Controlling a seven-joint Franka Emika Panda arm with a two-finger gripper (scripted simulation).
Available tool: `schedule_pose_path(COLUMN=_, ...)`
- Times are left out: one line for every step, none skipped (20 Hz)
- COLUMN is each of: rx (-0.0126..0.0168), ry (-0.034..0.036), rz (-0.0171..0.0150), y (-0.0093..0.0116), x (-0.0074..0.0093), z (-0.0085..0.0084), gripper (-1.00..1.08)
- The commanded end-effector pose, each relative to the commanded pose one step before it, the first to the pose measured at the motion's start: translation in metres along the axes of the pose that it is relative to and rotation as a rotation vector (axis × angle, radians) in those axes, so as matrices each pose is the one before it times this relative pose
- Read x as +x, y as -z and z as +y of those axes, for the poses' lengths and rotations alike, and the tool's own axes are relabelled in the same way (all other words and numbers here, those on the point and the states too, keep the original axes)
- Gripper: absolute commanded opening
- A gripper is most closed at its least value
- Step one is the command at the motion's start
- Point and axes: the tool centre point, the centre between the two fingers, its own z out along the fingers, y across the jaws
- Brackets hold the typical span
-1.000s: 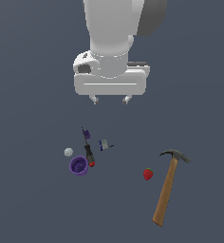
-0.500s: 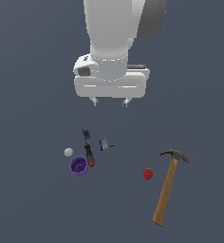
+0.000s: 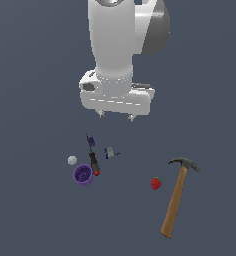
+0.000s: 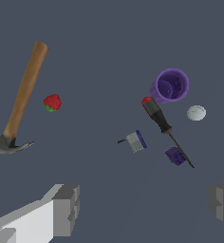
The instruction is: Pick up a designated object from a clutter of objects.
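The designated object (image 3: 110,153) is a tiny pale grey-white piece with dark blue parts, lying on the floor; it also shows in the wrist view (image 4: 135,141). Around it lie a purple cup (image 3: 83,175), a whitish ball (image 3: 72,160), a black-and-red stick (image 3: 94,164), a tiny purple piece (image 3: 90,141), a red strawberry (image 3: 156,183) and a wooden-handled hammer (image 3: 177,197). My gripper (image 3: 115,116) hangs open and empty well above the clutter, its fingers (image 4: 66,210) wide apart in the wrist view.
The floor is a plain dark grey-blue surface (image 3: 35,220). The hammer lies at the exterior view's right, apart from the small items. The cup, ball, stick and purple piece are close together at the exterior view's left of the designated object.
The gripper has moved slightly down. The objects have not moved.
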Motion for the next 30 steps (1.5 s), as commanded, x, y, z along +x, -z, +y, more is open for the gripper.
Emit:
schedule_pose_path(rx=0.00177, ry=-0.05580, rz=-0.00113, y=-0.01183, x=0.00185, z=0.00062, gripper=1.00)
schedule_pose_path(rx=0.00071, ry=-0.02528, rz=-0.00040, y=-0.00530, x=0.00079, z=0.00027, gripper=1.00)
schedule_pose_path(rx=0.00067, ry=-0.02668, rz=-0.00042, y=-0.00558, x=0.00078, z=0.00030, gripper=1.00)
schedule_pose_path(rx=0.00062, ry=-0.02752, rz=-0.00043, y=-0.00575, x=0.00075, z=0.00032, gripper=1.00)
schedule_pose_path(rx=0.00054, ry=-0.02764, rz=-0.00042, y=-0.00577, x=0.00070, z=0.00034, gripper=1.00)
schedule_pose_path(rx=0.00046, ry=-0.02766, rz=-0.00041, y=-0.00576, x=0.00064, z=0.00035, gripper=1.00)
schedule_pose_path(rx=0.00038, ry=-0.02768, rz=-0.00039, y=-0.00576, x=0.00059, z=0.00038, gripper=1.00)
schedule_pose_path(rx=0.00030, ry=-0.02770, rz=-0.00037, y=-0.00575, x=0.00054, z=0.00040, gripper=1.00)
schedule_pose_path(rx=0.00022, ry=-0.02771, rz=-0.00034, y=-0.00575, x=0.00050, z=0.00043, gripper=1.00)
schedule_pose_path(rx=0.00015, ry=-0.02773, rz=-0.00032, y=-0.00574, x=0.00045, z=0.00046, gripper=1.00)
schedule_pose_path(rx=0.00007, ry=-0.02775, rz=-0.00028, y=-0.00573, x=0.00041, z=0.00049, gripper=1.00)
schedule_pose_path(rx=0.00000, ry=-0.02776, rz=-0.00025, y=-0.00572, x=0.00037, z=0.00053, gripper=1.00)
schedule_pose_path(rx=-0.00007, ry=-0.02778, rz=-0.00020, y=-0.00571, x=0.00033, z=0.00057, gripper=1.00)
schedule_pose_path(rx=-0.00014, ry=-0.02778, rz=-0.00016, y=-0.00570, x=0.00029, z=0.00061, gripper=1.00)
schedule_pose_path(rx=-0.00020, ry=-0.02780, rz=-0.00011, y=-0.00569, x=0.00026, z=0.00065, gripper=1.00)
schedule_pose_path(rx=-0.00027, ry=-0.02781, rz=-0.00006, y=-0.00567, x=0.00023, z=0.00070, gripper=1.00)
schedule_pose_path(rx=-0.00033, ry=-0.02781, rz=0.00000, y=-0.00566, x=0.00020, z=0.00074, gripper=1.00)
schedule_pose_path(rx=-0.00039, ry=-0.02783, rz=0.00006, y=-0.00564, x=0.00018, z=0.00079, gripper=1.00)
schedule_pose_path(rx=-0.00045, ry=-0.02782, rz=0.00012, y=-0.00563, x=0.00015, z=0.00084, gripper=1.00)
schedule_pose_path(rx=-0.00050, ry=-0.02784, rz=0.00018, y=-0.00561, x=0.00014, z=0.00089, gripper=1.00)
schedule_pose_path(rx=-0.00055, ry=-0.02783, rz=0.00025, y=-0.00559, x=0.00012, z=0.00094, gripper=1.00)
schedule_pose_path(rx=-0.00060, ry=-0.02784, rz=0.00032, y=-0.00557, x=0.00011, z=0.00099, gripper=1.00)
schedule_pose_path(rx=-0.00064, ry=-0.02784, rz=0.00040, y=-0.00555, x=0.00010, z=0.00105, gripper=1.00)
schedule_pose_path(rx=-0.00068, ry=-0.02782, rz=0.00048, y=-0.00553, x=0.00009, z=0.00110, gripper=1.00)
schedule_pose_path(rx=-0.00072, ry=-0.02784, rz=0.00056, y=-0.00551, x=0.00009, z=0.00116, gripper=1.00)
schedule_pose_path(rx=-0.00075, ry=-0.02783, rz=0.00064, y=-0.00549, x=0.00009, z=0.00121, gripper=1.00)
schedule_pose_path(rx=-0.00078, ry=-0.02783, rz=0.00072, y=-0.00546, x=0.00010, z=0.00127, gripper=1.00)
schedule_pose_path(rx=-0.00080, ry=-0.02782, rz=0.00081, y=-0.00544, x=0.00010, z=0.00133, gripper=1.00)
schedule_pose_path(rx=-0.00082, ry=-0.02780, rz=0.00090, y=-0.00542, x=0.00010, z=0.00138, gripper=1.00)
schedule_pose_path(rx=-0.00084, ry=-0.02781, rz=0.00099, y=-0.00539, x=0.00012, z=0.00144, gripper=1.00)
